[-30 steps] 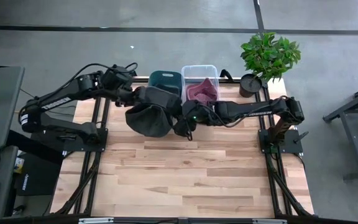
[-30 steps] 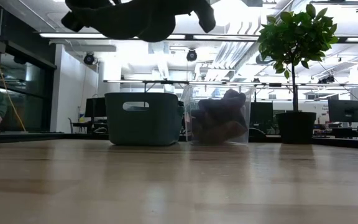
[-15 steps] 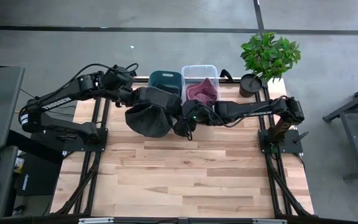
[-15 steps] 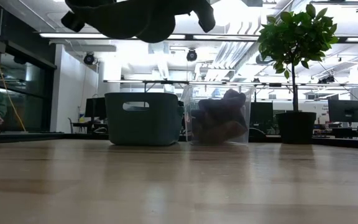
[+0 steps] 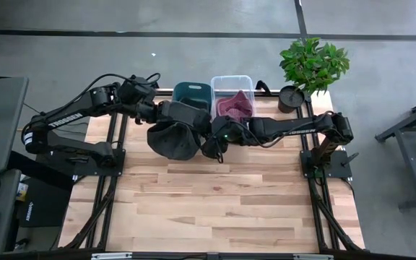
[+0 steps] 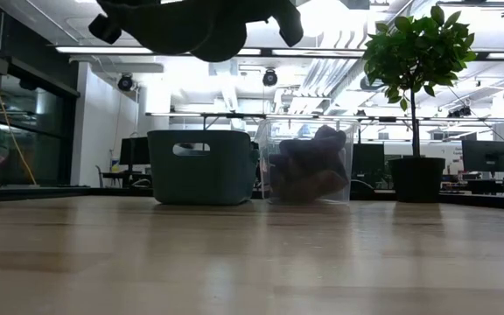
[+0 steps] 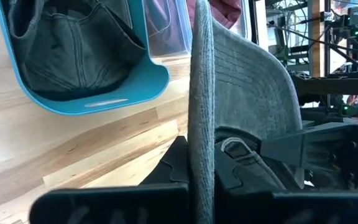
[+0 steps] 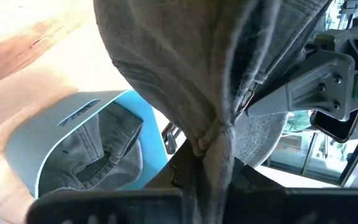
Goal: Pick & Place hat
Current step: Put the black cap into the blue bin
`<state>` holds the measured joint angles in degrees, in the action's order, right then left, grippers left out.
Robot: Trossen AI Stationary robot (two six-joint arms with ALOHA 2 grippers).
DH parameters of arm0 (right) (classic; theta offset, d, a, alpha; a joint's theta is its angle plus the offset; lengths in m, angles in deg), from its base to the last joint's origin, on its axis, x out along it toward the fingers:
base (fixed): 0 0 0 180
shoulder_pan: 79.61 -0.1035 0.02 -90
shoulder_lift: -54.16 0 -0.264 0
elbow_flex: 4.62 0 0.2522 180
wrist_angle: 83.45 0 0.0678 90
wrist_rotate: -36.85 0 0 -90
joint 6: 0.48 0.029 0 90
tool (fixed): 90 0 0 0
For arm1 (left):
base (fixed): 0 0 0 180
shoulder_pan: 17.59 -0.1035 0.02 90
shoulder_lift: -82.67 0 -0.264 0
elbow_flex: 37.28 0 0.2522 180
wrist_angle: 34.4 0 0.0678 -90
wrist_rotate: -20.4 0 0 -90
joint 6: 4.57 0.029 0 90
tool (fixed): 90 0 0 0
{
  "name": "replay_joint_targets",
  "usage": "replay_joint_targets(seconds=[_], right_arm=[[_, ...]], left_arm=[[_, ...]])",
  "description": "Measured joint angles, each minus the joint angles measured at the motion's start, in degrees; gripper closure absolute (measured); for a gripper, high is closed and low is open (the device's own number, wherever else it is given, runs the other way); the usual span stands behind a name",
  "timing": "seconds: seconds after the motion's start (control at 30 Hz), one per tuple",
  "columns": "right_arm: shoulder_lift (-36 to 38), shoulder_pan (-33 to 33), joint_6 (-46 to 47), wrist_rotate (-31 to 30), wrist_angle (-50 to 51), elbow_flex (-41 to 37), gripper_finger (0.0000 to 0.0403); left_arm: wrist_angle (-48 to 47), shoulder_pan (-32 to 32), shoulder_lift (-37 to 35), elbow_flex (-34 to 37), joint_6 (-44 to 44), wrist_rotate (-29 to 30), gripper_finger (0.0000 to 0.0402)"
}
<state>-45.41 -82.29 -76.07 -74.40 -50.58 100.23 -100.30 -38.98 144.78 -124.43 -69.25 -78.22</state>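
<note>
Hat [image 5: 172,137]: you have the dark grey cap held up in the air between the two arms, over the far part of the wooden table [image 5: 215,209], just in front of the teal bin [image 5: 191,92]. In the low view it hangs at the top edge, well clear of the tabletop. Your left gripper [image 5: 159,114] is clamped on the cap's brim from the left side; the left wrist view shows the brim edge-on, pinched between its dark fingers [image 7: 166,180]. Your right gripper [image 5: 211,141] is closed on the cap's gathered fabric from the right; its wrist view shows the bunched cloth squeezed between its fingers [image 8: 253,186].

Behind the cap, the teal bin already holds another grey cap [image 7: 73,50]. Just beside it on the right stands a clear bin [image 5: 232,97] with maroon fabric [image 5: 234,105] inside. A potted plant [image 5: 311,68] sits at the table's far right corner.
</note>
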Motion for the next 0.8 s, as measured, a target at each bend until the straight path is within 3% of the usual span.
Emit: replay_joint_targets(seconds=[0.33,0.8], right_arm=[[0.00,-0.02,1.14,-0.05,-0.13,0.00,0.0331],[0.00,1.69,13.98,-1.20,0.43,0.00,0.0248]], left_arm=[[-0.39,-0.01,0.02,0.00,-0.08,-1.09,0.0401],[-0.33,-0.03,0.04,0.01,-0.20,-0.89,0.0401]])
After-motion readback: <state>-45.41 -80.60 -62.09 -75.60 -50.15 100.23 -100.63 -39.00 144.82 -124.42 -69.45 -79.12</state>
